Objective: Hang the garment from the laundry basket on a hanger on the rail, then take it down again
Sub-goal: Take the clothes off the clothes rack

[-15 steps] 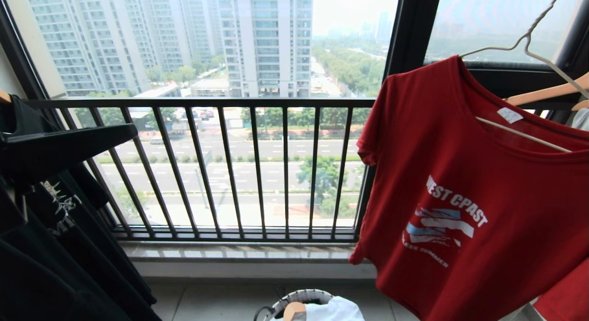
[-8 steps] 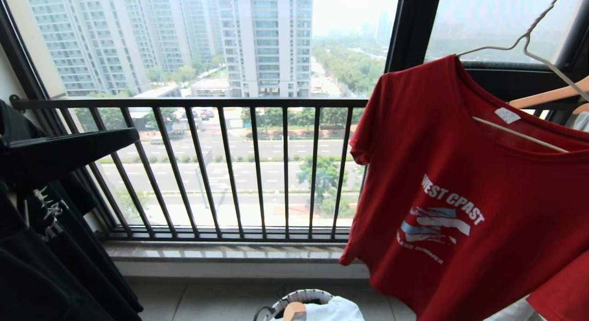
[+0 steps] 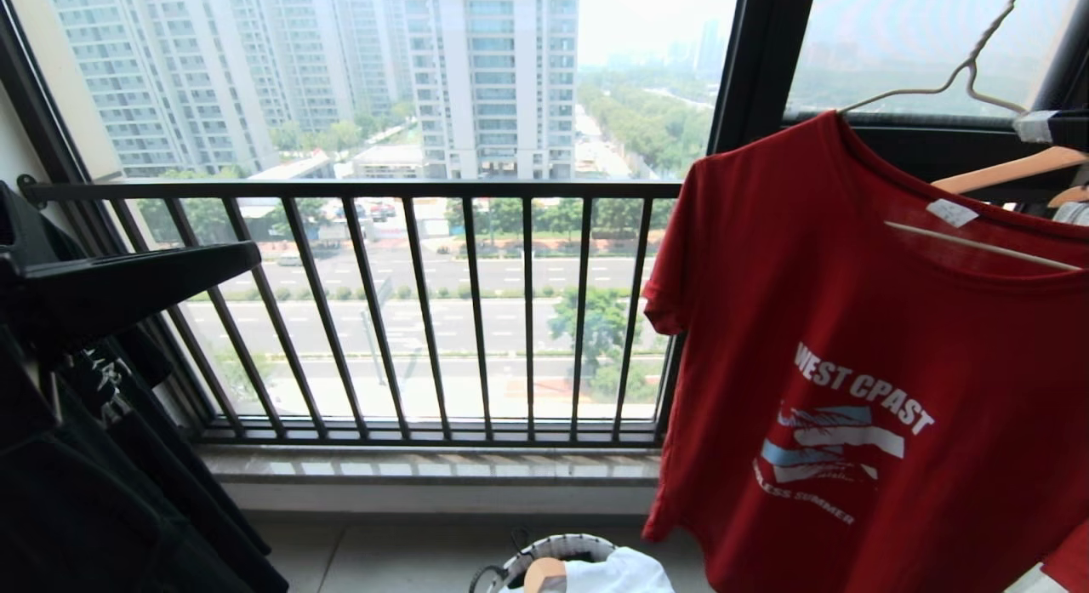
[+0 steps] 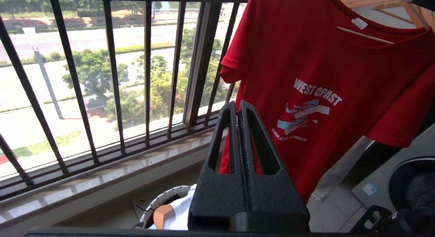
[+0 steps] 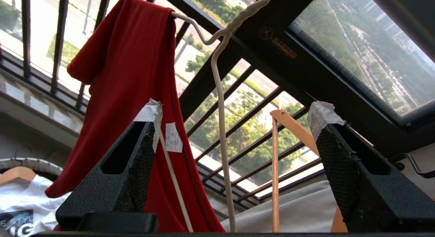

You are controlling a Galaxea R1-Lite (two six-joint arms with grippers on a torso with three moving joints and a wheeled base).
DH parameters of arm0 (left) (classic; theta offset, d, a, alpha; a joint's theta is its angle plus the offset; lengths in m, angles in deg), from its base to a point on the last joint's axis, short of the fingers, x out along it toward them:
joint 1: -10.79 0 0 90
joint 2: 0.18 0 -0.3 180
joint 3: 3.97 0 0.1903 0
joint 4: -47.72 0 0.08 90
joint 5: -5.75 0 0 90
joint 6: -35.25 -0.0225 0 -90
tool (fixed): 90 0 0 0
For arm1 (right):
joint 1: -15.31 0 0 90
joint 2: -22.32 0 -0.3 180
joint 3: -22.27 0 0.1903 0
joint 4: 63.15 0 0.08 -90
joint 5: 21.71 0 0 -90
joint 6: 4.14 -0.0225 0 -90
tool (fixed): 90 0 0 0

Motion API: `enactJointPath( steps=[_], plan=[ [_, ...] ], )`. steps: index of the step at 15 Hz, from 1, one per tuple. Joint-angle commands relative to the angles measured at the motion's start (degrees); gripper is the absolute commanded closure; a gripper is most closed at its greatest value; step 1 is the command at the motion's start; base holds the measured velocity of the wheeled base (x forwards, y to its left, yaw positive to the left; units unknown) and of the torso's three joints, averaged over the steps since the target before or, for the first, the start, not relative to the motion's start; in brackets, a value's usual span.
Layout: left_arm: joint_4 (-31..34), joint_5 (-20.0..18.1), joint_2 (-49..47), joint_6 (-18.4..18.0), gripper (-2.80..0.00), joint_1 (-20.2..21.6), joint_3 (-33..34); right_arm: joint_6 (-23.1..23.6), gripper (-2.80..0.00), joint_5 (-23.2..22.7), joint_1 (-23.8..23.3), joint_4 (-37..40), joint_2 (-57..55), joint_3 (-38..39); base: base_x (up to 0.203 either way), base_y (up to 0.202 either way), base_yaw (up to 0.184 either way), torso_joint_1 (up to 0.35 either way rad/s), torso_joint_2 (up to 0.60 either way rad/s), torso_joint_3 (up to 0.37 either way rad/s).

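Garment [image 3: 859, 338] hanging lengthwise downward on hanger [image 3: 953, 78], neckline up; right gripper [image 5: 234, 118] spread wide

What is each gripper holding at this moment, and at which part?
Nothing. The right gripper is open around the hanger's wire without gripping it; the left gripper is shut and empty, apart from the garment.

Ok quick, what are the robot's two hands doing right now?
Left gripper: shut, holding nothing.
Right gripper: open, empty, either side of the hanger.

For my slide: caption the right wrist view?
Open right gripper beside white hanger carrying red T-shirt.
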Motion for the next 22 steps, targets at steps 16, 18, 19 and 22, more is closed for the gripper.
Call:
enactJointPath(
  steps=[16,18,19,22],
  plan=[
    [-9.7,-4.6,-14.7,3.8,0.00,-10.5,-0.3,5.2,0.00,-5.8,-0.2,0.0,-15.0,-7.9,0.000,0.000,0.000,0.000,0.00,0.000],
    [-11.7,-5.3,-24.7,4.1,0.00,-11.6,-7.8,5.2,0.00,-5.8,0.2,-0.1,-15.1,-8.2,0.000,0.000,0.000,0.000,0.00,0.000],
    [-12.2,-5.1,-29.5,4.2,0.00,-12.4,-13.1,5.1,0.00,-5.8,0.3,-0.1,-15.0,-8.2,0.000,0.000,0.000,0.000,0.00,0.000],
    [-8.5,5.9,-40.8,4.0,0.00,-17.6,-30.6,5.1,0.00,-5.8,0.3,-0.1,-14.7,-8.3,0.000,0.000,0.000,0.000,0.00,0.000]
  ],
)
